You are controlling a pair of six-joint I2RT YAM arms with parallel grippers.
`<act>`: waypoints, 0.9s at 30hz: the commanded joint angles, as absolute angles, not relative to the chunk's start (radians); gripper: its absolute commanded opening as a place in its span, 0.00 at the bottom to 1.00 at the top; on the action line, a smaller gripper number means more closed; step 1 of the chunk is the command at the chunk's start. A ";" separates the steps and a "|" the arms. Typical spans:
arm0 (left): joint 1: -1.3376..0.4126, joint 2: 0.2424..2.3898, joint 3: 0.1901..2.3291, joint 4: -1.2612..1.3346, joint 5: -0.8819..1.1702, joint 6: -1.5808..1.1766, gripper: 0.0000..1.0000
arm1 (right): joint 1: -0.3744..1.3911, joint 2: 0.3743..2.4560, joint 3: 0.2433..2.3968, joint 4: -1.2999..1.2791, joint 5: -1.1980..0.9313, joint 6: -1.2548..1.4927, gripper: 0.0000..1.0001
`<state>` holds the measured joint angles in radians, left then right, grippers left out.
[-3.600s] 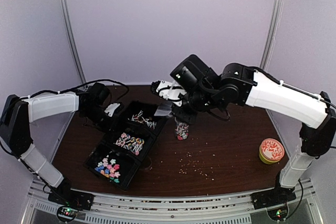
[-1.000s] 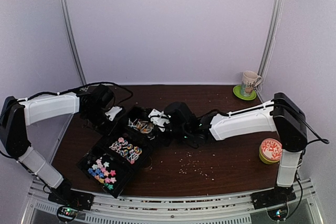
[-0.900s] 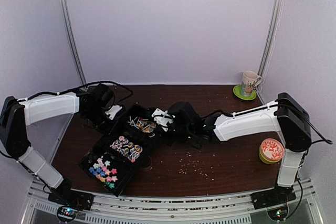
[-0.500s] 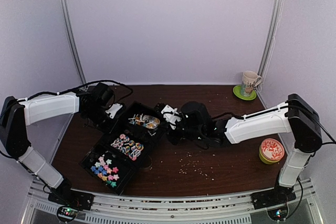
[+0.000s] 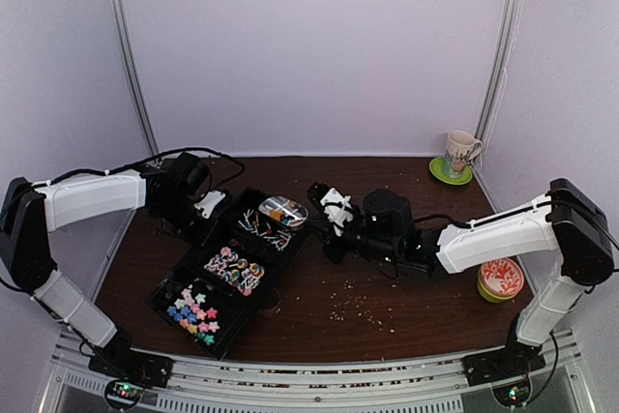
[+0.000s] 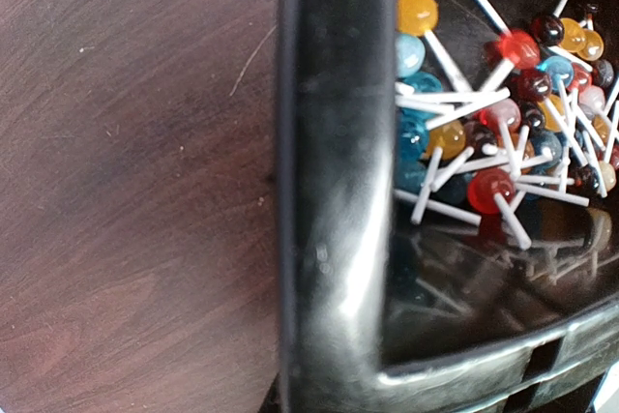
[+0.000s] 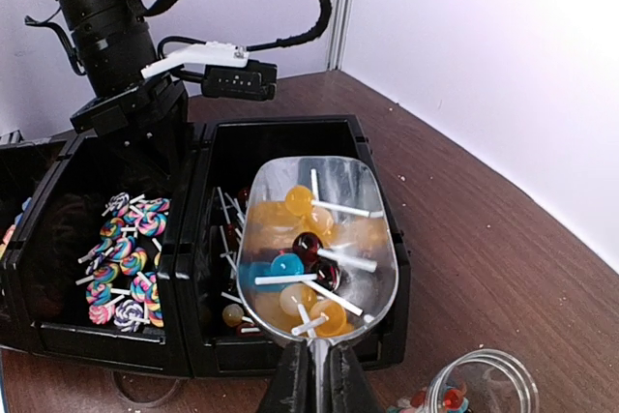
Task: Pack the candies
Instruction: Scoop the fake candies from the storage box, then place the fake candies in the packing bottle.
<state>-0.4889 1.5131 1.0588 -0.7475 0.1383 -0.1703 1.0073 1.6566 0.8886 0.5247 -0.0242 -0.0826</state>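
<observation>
A black three-compartment tray (image 5: 161, 293) holds the candies: star sweets (image 5: 193, 312) in the near compartment, swirl lollipops (image 5: 236, 271) in the middle, ball lollipops (image 5: 259, 228) in the far one. My right gripper (image 5: 326, 214) is shut on the handle of a metal scoop (image 5: 283, 210). In the right wrist view the scoop (image 7: 360, 184) is level above the far compartment and loaded with ball lollipops (image 7: 286, 267). My left gripper (image 5: 200, 208) is at the tray's left side, by the divider between the far and middle compartments; its view shows the tray wall (image 6: 329, 191) running into the jaws.
A glass jar (image 7: 486, 378) with a few sweets stands right of the tray, by the right gripper. A mug (image 5: 461, 151) on a green saucer stands back right. A round red-patterned tin (image 5: 500, 278) sits right. Pale crumbs (image 5: 353, 307) lie mid-table.
The right arm dropped from above the jar, dug the scoop into the far compartment, then drew back right and lifted it out full of ball lollipops. The tray shifted slightly.
</observation>
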 commanded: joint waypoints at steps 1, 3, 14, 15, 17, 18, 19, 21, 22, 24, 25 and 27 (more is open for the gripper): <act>-0.481 1.467 1.116 -0.683 0.192 -0.184 0.00 | 0.996 1.602 0.842 0.665 0.015 -0.093 0.00; -0.481 1.468 1.116 -0.684 0.189 -0.184 0.00 | 0.996 1.602 0.852 0.648 0.022 -0.093 0.00; -0.473 1.469 1.118 -0.689 0.169 -0.191 0.00 | 0.976 1.426 0.866 0.324 0.121 -0.106 0.00; -0.470 1.469 1.118 -0.690 0.167 -0.192 0.00 | 0.971 1.397 0.872 0.276 0.136 -0.105 0.00; -0.468 1.469 1.119 -0.691 0.168 -0.194 0.00 | 0.967 1.364 0.890 0.176 0.165 -0.106 0.00; -0.468 1.469 1.119 -0.691 0.167 -0.195 0.00 | 0.965 1.349 0.902 0.122 0.179 -0.108 0.00; -0.466 1.469 1.118 -0.691 0.168 -0.195 0.00 | 0.964 1.336 0.912 0.075 0.194 -0.110 0.00; -0.466 1.468 1.118 -0.690 0.166 -0.196 0.00 | 0.961 1.309 0.930 -0.011 0.222 -0.109 0.00; -0.466 1.467 1.120 -0.690 0.167 -0.196 0.00 | 0.961 1.296 0.934 -0.056 0.231 -0.106 0.00; -0.466 1.466 1.118 -0.691 0.164 -0.196 0.00 | 0.957 1.272 0.945 -0.122 0.235 -0.096 0.00; -0.466 1.466 1.118 -0.691 0.165 -0.197 0.00 | 0.955 1.261 0.951 -0.150 0.232 -0.092 0.00; -0.466 1.466 1.118 -0.692 0.164 -0.198 0.00 | 0.953 1.249 0.966 -0.201 0.230 -0.081 0.00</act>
